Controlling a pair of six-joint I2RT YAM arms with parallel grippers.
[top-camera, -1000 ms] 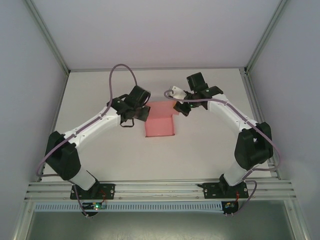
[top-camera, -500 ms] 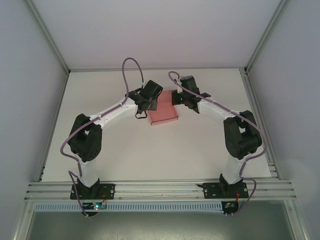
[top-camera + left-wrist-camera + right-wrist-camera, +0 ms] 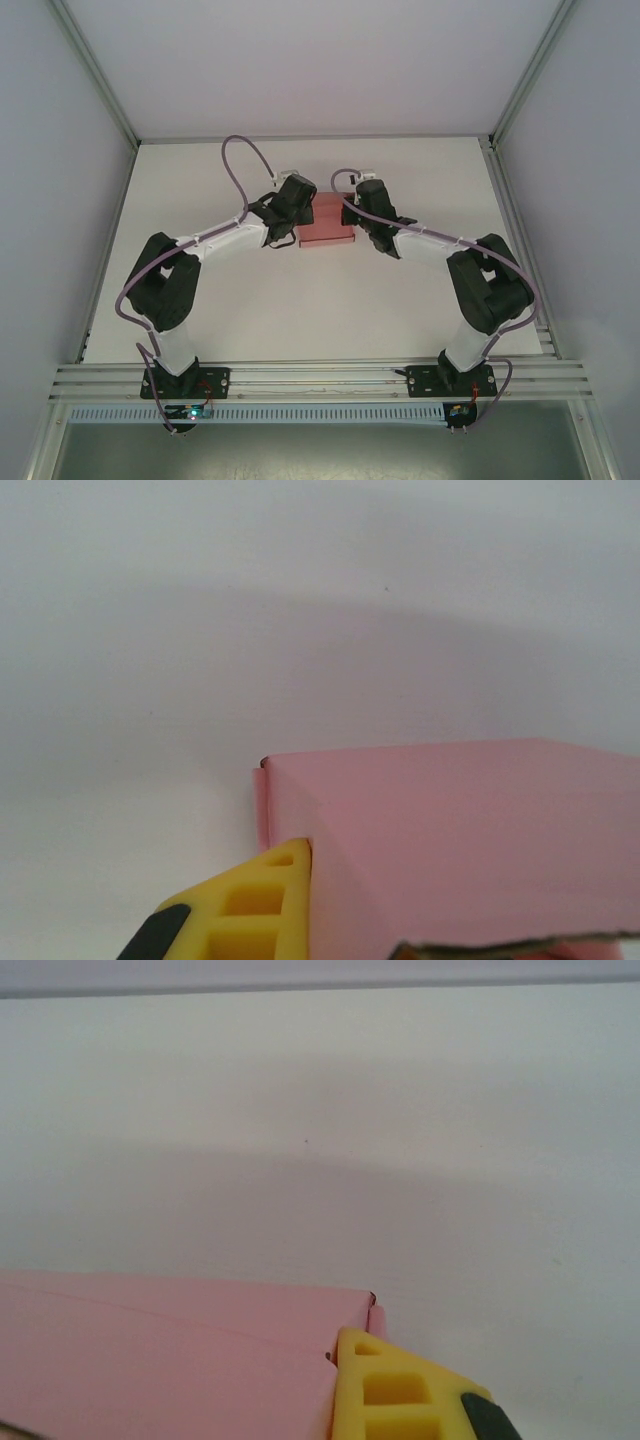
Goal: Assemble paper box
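As the paper box [image 3: 328, 222] is flanked by left gripper [image 3: 303, 210] and right gripper [image 3: 357, 208], jaw opening indiscernible, even inward pressure is advised.

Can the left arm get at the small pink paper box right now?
Likely yes. The left gripper sits at the left end of the small pink paper box, its yellow finger against the card, nothing between them.

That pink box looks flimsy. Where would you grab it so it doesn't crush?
Probably by its left and right end walls, coming in from each side. The paper box lies flat between the left gripper and right gripper, and its folded edges look stiffer than the broad thin top.
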